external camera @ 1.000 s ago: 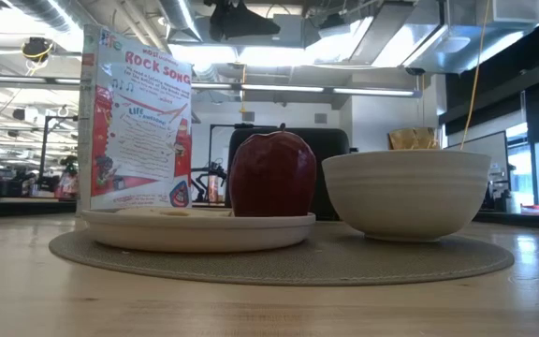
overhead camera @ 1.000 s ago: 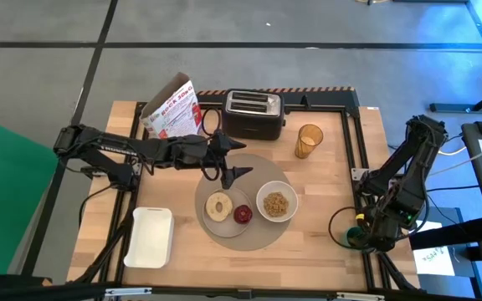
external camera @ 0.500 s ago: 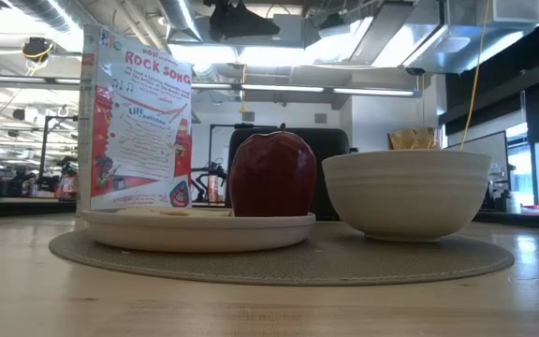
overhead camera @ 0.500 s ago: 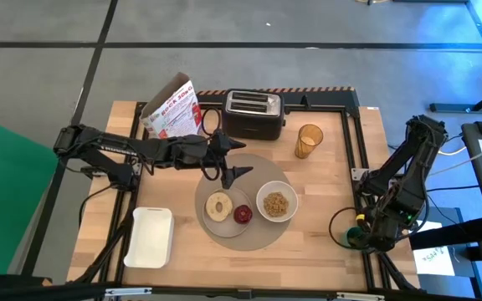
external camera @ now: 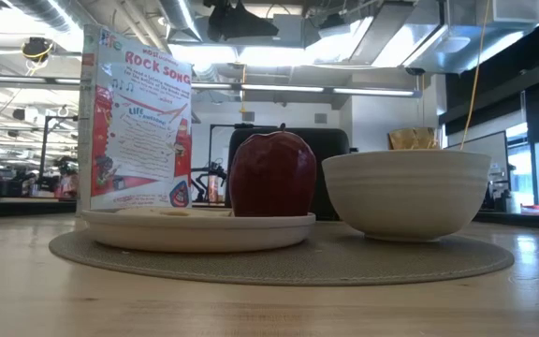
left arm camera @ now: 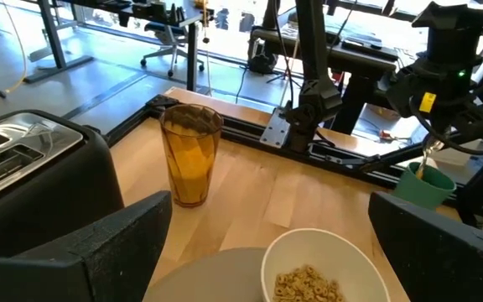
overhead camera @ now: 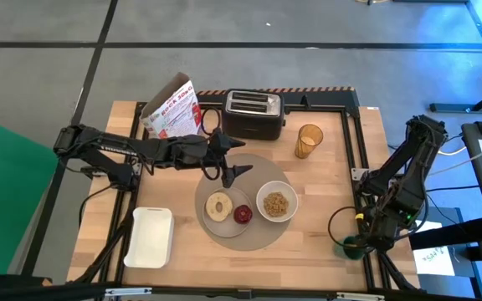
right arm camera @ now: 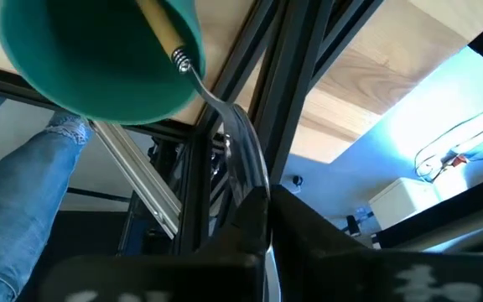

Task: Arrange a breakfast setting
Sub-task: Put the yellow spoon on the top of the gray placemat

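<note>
Left pincer (overhead camera: 229,173) released, fingers wide apart, hovering over the far edge of the placemat (overhead camera: 249,234). Right pincer (right arm camera: 254,210) over the table's (overhead camera: 325,226) right side, clenched on the spoon (right arm camera: 233,143), which reaches toward a green cup (right arm camera: 99,59). On the placemat: plate (overhead camera: 209,216) carrying bagel (overhead camera: 218,206) and apple (overhead camera: 243,215); bowl (overhead camera: 277,202) of cereal just beside it.

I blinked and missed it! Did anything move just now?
Only a little: the right end effector, gripping the metal spoon at the green cup, shifted slightly. The left end effector, plate, apple and bowl stayed put.
</note>
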`<state>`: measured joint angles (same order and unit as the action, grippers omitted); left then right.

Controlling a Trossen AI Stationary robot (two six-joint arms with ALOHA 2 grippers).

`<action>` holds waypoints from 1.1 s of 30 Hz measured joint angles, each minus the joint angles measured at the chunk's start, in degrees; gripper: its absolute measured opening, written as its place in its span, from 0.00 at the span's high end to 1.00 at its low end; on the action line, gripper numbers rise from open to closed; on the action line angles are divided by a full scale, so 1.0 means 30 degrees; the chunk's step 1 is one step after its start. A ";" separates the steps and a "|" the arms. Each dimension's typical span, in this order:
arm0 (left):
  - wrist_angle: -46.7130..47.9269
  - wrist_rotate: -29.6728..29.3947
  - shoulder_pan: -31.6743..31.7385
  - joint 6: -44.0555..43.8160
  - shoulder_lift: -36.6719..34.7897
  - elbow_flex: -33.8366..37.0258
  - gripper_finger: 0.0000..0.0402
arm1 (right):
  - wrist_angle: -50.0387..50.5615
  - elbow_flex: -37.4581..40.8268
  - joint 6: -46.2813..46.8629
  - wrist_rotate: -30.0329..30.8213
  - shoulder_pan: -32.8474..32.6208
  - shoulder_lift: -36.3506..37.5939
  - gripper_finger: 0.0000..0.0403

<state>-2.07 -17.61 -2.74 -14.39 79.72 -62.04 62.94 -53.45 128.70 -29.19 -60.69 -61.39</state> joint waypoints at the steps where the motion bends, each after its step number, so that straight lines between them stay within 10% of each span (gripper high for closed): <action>1: 0.0000 0.0000 0.0000 0.0000 0.0000 0.0000 0.01 | 0.0014 0.0000 0.0021 0.0022 0.0000 0.0000 0.99; 20: -0.0009 0.0486 0.0000 0.0852 0.0000 0.0000 0.01 | 0.2710 -0.4019 0.0002 0.0613 0.1012 0.0000 1.00; 33: -0.0219 0.3471 0.0443 0.0242 0.0000 0.0007 0.21 | 0.4310 -0.8922 -0.1975 1.1091 0.1442 -0.0109 1.00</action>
<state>-2.72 -7.19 -1.41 -13.67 79.72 -62.02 75.87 -80.22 122.78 4.08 -56.36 -61.71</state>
